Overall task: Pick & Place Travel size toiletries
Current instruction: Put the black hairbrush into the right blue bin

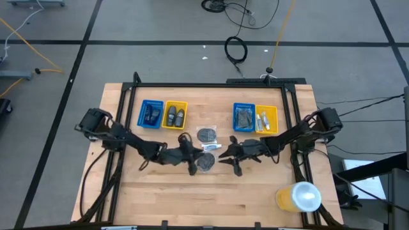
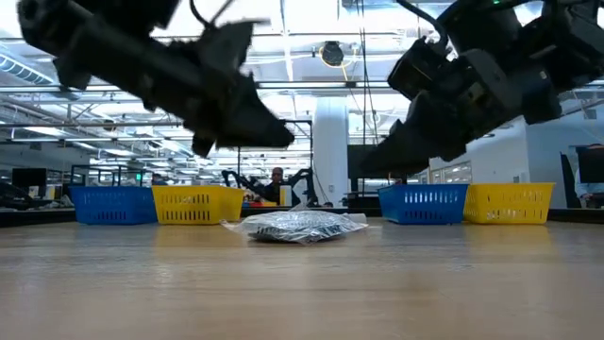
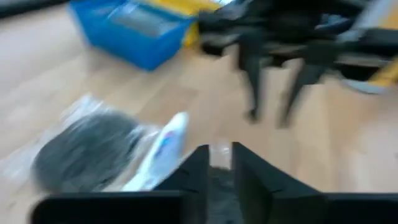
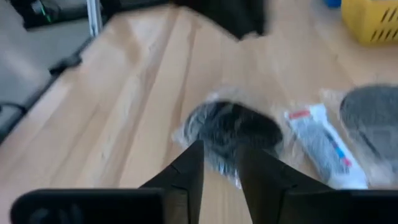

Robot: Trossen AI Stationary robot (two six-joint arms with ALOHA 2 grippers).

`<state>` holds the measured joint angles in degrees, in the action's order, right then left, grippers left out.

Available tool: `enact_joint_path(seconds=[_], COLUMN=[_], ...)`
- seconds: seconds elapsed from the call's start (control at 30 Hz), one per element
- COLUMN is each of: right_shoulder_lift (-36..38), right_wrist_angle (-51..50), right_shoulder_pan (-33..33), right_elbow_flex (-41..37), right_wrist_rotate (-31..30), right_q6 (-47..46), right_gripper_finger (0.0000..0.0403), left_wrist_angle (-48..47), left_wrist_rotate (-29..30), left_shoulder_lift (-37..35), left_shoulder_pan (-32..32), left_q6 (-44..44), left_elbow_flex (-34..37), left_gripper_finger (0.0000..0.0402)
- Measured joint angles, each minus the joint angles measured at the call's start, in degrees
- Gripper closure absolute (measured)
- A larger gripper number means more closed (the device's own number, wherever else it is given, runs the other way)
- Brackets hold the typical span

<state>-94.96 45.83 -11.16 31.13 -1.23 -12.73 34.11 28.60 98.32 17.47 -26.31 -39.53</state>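
Two round grey discs in clear wrap lie mid-table, the far disc point(image 1: 206, 135) and the near disc point(image 1: 204, 161), with a small white tube point(image 1: 209, 147) between them. My left gripper point(image 1: 193, 165) is at the near disc's left edge and my right gripper point(image 1: 223, 156) at its right edge. Each gripper's fingers stand a narrow gap apart with nothing gripped. In the right wrist view the near disc point(image 4: 233, 127) lies just ahead of my right gripper point(image 4: 221, 158). The left wrist view shows the far disc point(image 3: 81, 152) and tube point(image 3: 161, 149) beside my left gripper point(image 3: 221, 155). In the low view both grippers hang above the disc point(image 2: 297, 227).
At the back stand a blue tray point(image 1: 151, 114) and a yellow tray point(image 1: 174, 115) on the left. Another blue tray point(image 1: 243, 117) and yellow tray point(image 1: 266, 119) stand on the right, all holding small items. A big yellow cylinder with a white top point(image 1: 299, 196) stands near the front right corner.
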Motion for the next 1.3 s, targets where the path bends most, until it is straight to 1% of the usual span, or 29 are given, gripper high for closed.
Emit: enact_joint_path(seconds=[0.1,0.2,0.27,0.37,0.47,0.57,0.63,0.73,0.83,0.97,1.0,1.07,1.13,1.2,1.3], right_shoulder_lift=[2.94,6.1,7.87,10.01,10.71,10.89,10.87,10.86,10.86,10.86,10.85,10.82,10.84,10.82,10.82], right_wrist_angle=[-7.61,-11.75,-13.11,-14.17,-14.94,-14.59,-14.99,-15.05,-15.92,-18.55,-19.51,-21.36,-22.94,-24.26,-24.12], right_shoulder_pan=[-0.06,-0.35,-0.58,-1.23,-1.97,-2.49,-2.5,-2.45,-2.47,-2.47,-2.47,-2.47,-2.47,-2.47,-2.43], right_elbow_flex=[1.41,1.6,1.6,1.62,1.62,1.64,1.6,1.6,1.6,1.56,1.56,1.56,1.56,1.56,1.56], right_wrist_rotate=[-0.01,-0.14,-0.14,-0.23,-0.32,-0.45,-0.46,-0.66,-0.58,-0.44,-0.5,-1.79,-3.52,-4.71,-4.73], right_q6=[0.79,1.62,1.71,1.99,3.0,3.39,3.58,4.01,4.02,4.38,4.52,4.41,2.72,0.54,-1.04], right_gripper_finger=[0.0289,0.027,0.0261,0.0253,0.025,0.025,0.0252,0.0255,0.0258,0.0258,0.0257,0.0253,0.0248,0.0237,0.0208], left_wrist_angle=[-4.61,-6.82,-6.55,-3.24,-1.3,-0.8,-0.59,-0.81,-1.05,-0.88,-0.52,-0.24,0.48,0.65,1.29], left_wrist_rotate=[-0.27,-0.66,-3.5,-8.57,-11.6,-14.81,-16.54,-18.36,-20.66,-21.02,-20.97,-20.49,-18.63,-15.32,-10.31], left_shoulder_lift=[0.0,0.91,2.28,6.5,10.63,12.98,14.05,14.99,15.07,14.59,14.56,13.93,12.83,11.5,10.03], left_shoulder_pan=[-2.79,-4.76,-5.76,-6.96,-7.59,-8.05,-8.14,-8.02,-7.66,-6.9,-6.72,-6.27,-5.54,-4.4,-2.26], left_q6=[-6.23,-10.98,-13.15,-16.02,-16.49,-17.15,-16.66,-15.23,-13.33,-10.5,-9.97,-8.85,-7.02,-4.13,0.76], left_elbow_flex=[0.0,0.0,0.0,-0.55,-2.2,-4.32,-5.67,-7.4,-8.18,-8.64,-8.7,-8.61,-8.63,-8.63,-8.63], left_gripper_finger=[0.0283,0.0235,0.0215,0.0204,0.0202,0.0203,0.0211,0.0242,0.0293,0.0378,0.0389,0.039,0.0389,0.0396,0.0396])
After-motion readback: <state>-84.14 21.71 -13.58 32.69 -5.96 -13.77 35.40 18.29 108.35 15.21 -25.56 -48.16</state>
